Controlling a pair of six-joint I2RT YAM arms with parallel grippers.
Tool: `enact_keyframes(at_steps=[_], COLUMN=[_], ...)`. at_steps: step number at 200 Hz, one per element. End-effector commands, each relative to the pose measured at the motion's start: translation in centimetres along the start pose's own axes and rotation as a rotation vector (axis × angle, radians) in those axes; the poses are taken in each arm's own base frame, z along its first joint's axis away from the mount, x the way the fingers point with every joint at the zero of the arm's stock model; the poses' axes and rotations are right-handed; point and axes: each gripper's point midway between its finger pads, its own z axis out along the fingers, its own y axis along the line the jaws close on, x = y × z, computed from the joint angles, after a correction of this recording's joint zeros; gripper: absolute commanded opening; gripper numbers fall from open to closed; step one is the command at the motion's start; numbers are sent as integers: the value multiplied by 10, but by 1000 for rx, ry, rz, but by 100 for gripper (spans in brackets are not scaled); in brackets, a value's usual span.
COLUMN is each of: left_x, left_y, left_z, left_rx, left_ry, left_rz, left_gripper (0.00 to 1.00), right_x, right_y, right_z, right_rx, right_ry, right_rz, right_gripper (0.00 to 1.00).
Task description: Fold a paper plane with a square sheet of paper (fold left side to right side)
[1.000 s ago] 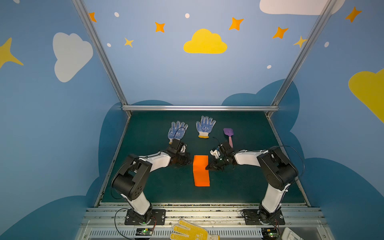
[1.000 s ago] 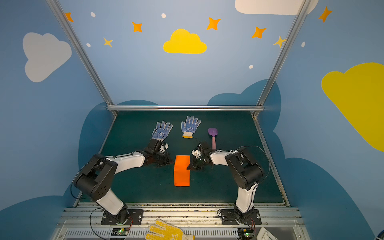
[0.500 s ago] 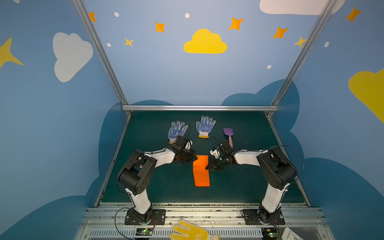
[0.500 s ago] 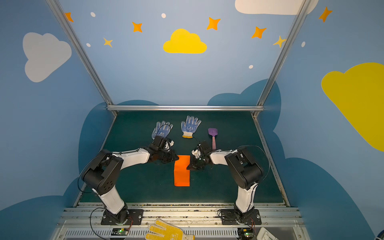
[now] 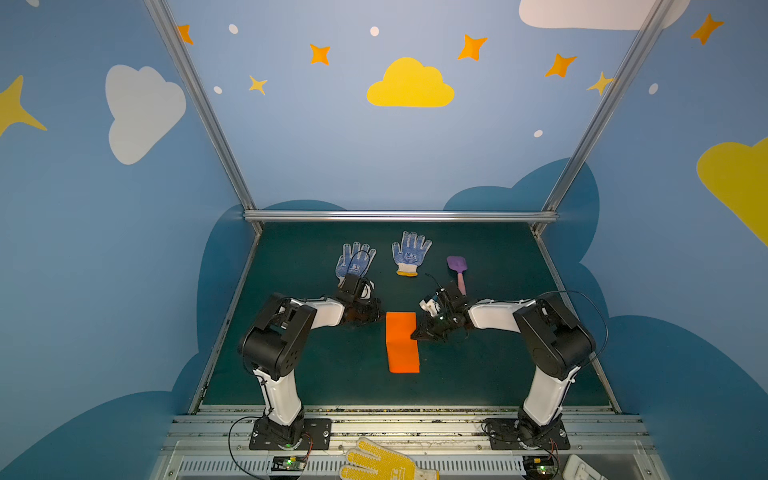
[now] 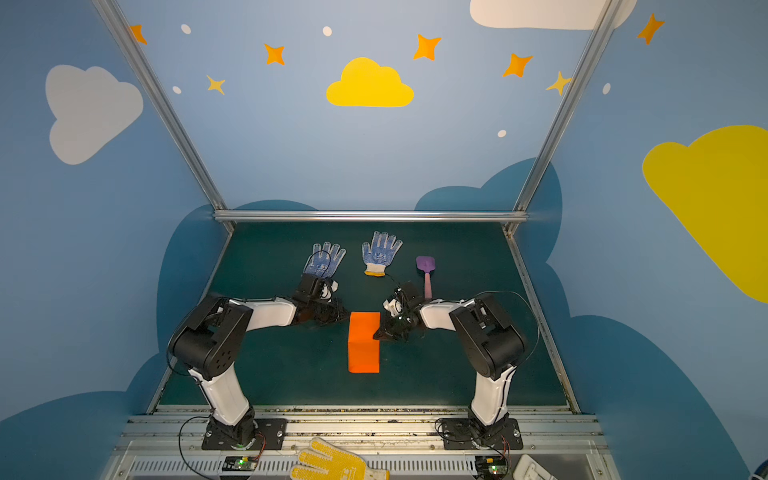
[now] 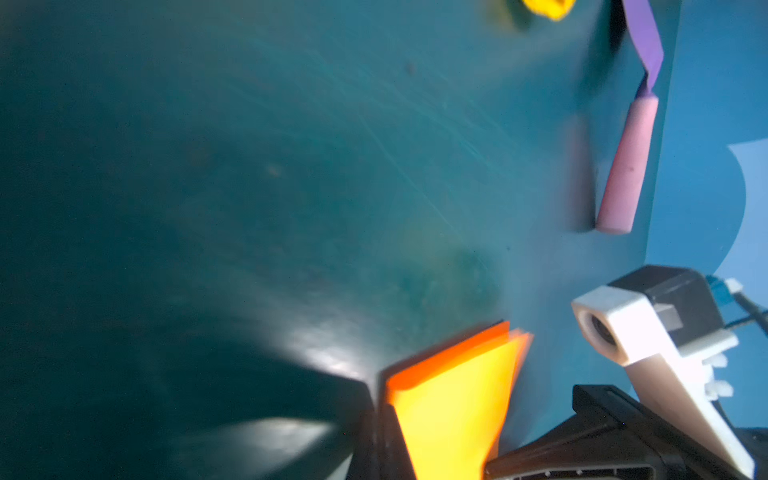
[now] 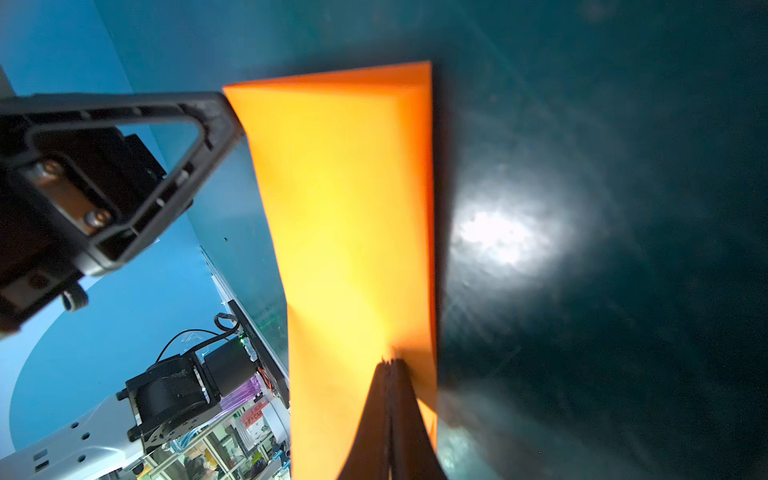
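Note:
The square sheet of paper [image 5: 402, 343] [image 6: 364, 343] is bright orange and lies on the green mat folded into a narrow rectangle; no paper plane is in view. My left gripper [image 5: 376, 318] [image 7: 376, 386] is shut, its tips against the far left corner of the paper [image 7: 453, 399], at the folded edge. My right gripper [image 5: 415, 334] [image 8: 390, 361] is shut too, with its tips resting on the paper [image 8: 353, 208] near the right edge. In the right wrist view the left gripper [image 8: 226, 110] touches the sheet's corner.
Two blue-dotted gloves [image 5: 355, 262] [image 5: 410, 253] and a purple-and-pink toy shovel [image 5: 458, 270] lie behind the grippers. A yellow dotted glove [image 5: 386, 463] rests on the front rail. Metal frame bars and blue walls close in the mat.
The left arm has moved a little forward and brought its shut gripper up to the paper's far left corner. The right arm and the paper have stayed put.

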Motion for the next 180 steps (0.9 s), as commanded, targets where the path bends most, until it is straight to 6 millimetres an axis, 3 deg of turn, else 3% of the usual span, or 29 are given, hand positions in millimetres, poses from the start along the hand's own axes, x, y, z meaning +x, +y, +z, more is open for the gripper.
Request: enact_keyframes(at_steps=[1,25,52,75,95,180], left_x=[0,11,54,91,110,127], left_y=[15,-12,-33,-40,-39,-46], left_z=[-18,-42,-51,-51,-54,-47], left_rx=[-68,-2,34,40,37,72], left_ry=[-23,-26,28,64,67,65], left_rz=[-27,-10,23,38,40,69], left_gripper=[4,4,4,4,4,4], right_x=[34,33,31,31,31,35], right_y=[-97,-97,-96,-96,-98,-104], right_z=[23,23,23,23,24,27], right_rx=[330,328,326,330,337,344], right_ry=[47,45,41,43,42,50], right_rz=[131,129,127,129,129,144], right_gripper=[0,0,0,0,0,0])
